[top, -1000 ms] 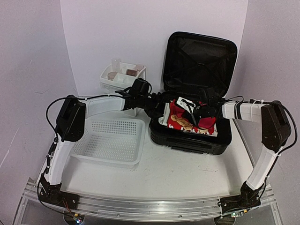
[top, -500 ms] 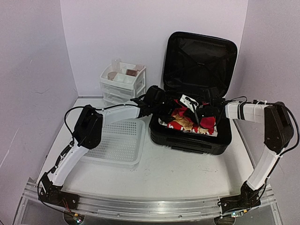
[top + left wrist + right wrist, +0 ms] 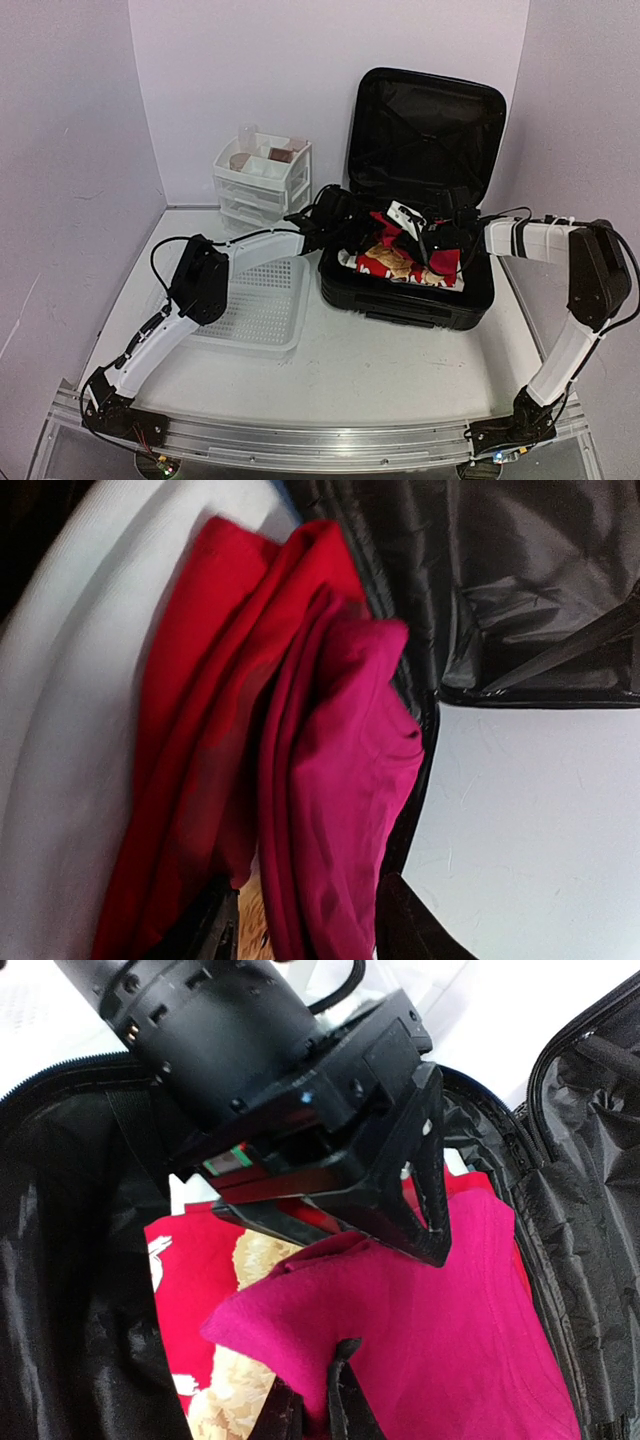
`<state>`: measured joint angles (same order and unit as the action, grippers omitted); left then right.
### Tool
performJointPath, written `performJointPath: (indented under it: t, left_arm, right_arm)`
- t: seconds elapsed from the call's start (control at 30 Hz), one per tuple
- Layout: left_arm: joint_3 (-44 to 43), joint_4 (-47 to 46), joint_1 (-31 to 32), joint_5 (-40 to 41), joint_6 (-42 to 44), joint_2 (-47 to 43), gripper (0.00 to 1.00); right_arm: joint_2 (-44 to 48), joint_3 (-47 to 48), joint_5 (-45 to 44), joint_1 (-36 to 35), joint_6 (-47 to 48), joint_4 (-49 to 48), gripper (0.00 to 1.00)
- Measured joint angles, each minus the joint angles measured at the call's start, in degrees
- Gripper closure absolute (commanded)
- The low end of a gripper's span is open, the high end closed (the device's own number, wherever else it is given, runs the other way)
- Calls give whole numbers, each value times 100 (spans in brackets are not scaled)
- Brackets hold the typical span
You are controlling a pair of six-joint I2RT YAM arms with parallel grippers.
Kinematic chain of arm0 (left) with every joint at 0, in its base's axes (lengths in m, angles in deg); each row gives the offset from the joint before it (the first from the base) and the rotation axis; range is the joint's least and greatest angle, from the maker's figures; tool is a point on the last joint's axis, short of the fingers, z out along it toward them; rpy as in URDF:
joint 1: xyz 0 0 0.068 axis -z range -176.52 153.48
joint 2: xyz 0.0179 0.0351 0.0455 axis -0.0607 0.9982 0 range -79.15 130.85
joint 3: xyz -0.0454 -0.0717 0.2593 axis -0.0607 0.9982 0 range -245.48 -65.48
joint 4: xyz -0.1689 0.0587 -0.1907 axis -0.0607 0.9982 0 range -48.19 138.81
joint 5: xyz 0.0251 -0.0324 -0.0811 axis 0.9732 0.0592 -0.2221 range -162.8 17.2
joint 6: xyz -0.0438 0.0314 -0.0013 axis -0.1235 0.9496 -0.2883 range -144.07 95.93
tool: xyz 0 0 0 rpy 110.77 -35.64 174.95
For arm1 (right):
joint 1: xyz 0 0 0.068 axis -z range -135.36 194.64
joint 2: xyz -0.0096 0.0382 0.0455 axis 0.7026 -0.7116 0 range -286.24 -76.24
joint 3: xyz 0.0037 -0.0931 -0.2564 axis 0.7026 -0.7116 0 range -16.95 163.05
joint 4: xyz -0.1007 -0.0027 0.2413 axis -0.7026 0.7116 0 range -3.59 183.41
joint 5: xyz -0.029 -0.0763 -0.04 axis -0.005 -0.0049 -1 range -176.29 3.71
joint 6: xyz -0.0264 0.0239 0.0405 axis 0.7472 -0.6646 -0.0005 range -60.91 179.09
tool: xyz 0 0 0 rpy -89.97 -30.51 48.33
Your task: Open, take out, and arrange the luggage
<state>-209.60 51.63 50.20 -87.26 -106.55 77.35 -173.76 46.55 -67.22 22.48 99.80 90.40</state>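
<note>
Luggage (image 3: 420, 290) lies on the far right of the surface (image 3: 380, 370), already open, its lid (image 3: 425, 130) standing upright behind it. To its left a white basket (image 3: 250, 305) sits with nothing in it that shows, and a small drawer unit (image 3: 262, 180) stands farther back. All the clothes I can see are in the case: a white cloth (image 3: 70, 730), a red garment (image 3: 200, 730) and a pink garment (image 3: 340, 780) on top. So opening looks done, while taking out and arranging have yet to happen. The left tool (image 3: 305, 930) straddles the pink fold; whether it pinches I cannot tell. The right tool (image 3: 315, 1405) is closed on that garment's near edge.
</note>
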Motion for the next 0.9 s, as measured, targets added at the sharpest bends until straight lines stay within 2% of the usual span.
performJointPath:
  t: [0.13, 0.3, 0.63, 0.7, 0.83, 0.9]
  left_arm:
    - [-275, -116, 0, 149, 24, 190, 48]
    - [-396, -339, 0, 271, 68, 358, 55]
    - [-437, -568, 15, 321, 330, 413, 77]
    - [-437, -595, 26, 332, 389, 415, 73]
    - [-435, -629, 37, 376, 450, 415, 51]
    - [-431, -649, 44, 389, 503, 413, 48]
  right_arm:
    - [35, -39, 52, 2, -2, -4, 100]
    - [46, -114, 107, 0, -2, -22, 100]
    - [61, -201, 149, 0, -31, -50, 100]
    - [66, -210, 160, 0, -57, -96, 99]
    - [74, -234, 157, 0, -116, -212, 99]
    - [76, -243, 153, 0, -138, -234, 98]
